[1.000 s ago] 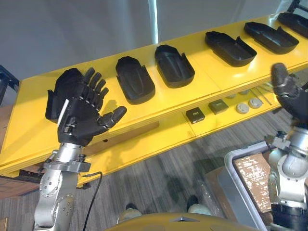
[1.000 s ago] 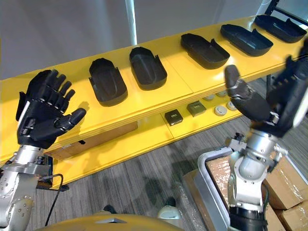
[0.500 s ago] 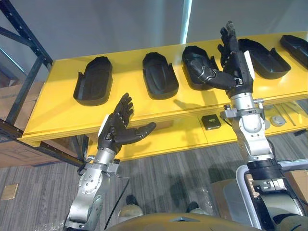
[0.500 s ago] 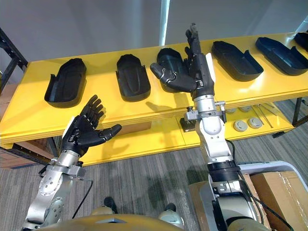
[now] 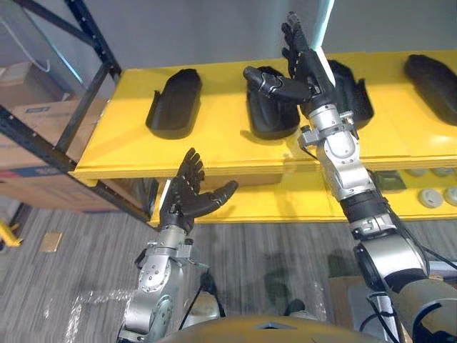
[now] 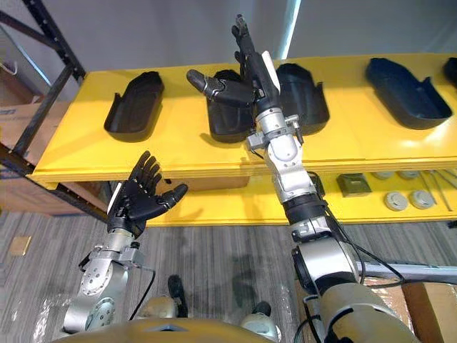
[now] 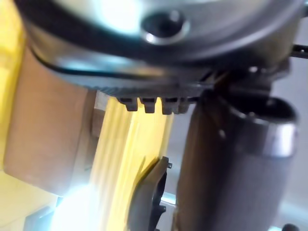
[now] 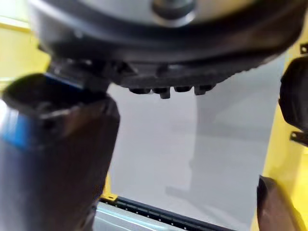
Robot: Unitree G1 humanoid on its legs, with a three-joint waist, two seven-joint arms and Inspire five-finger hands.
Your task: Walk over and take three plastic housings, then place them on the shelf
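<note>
— Fingers of the left hand (image 5: 187, 200), going by the left eye view?
— Straight and fanned, thumb out to the side, gripping nothing. It hangs below the front edge of the yellow shelf (image 5: 221, 114). The right hand (image 5: 305, 68) is just as relaxed, fingers pointing up, raised over the shelf's top board.
— And the housings?
— All on that top board, hollow side up. The first housing (image 5: 175, 103) lies toward the shelf's left end. The second housing (image 5: 275, 118) sits behind the right thumb (touching or not, I cannot tell). The third housing (image 5: 355, 89) is partly hidden by the right wrist, and the fourth housing (image 5: 432, 75) lies toward the shelf's right end.
— Right eye view?
— A fifth housing (image 6: 452, 71) shows at the shelf's far right. The shelf's lower board (image 6: 214, 211) carries a dark square block (image 6: 352, 184) and four pale discs (image 6: 395, 201). A cardboard box (image 6: 432, 311) stands on the floor before the shelf's right end; what it holds I cannot tell.
— Left wrist view?
— The left thumb stands straight beside the shelf's yellow edge, where the rim of one housing lies. A brown panel (image 7: 43, 134) sits against the shelf.
— Right wrist view?
— The right thumb is straight too, before the grey wall (image 8: 159, 159) behind the shelf, and dark housing edges rest on the yellow board.
</note>
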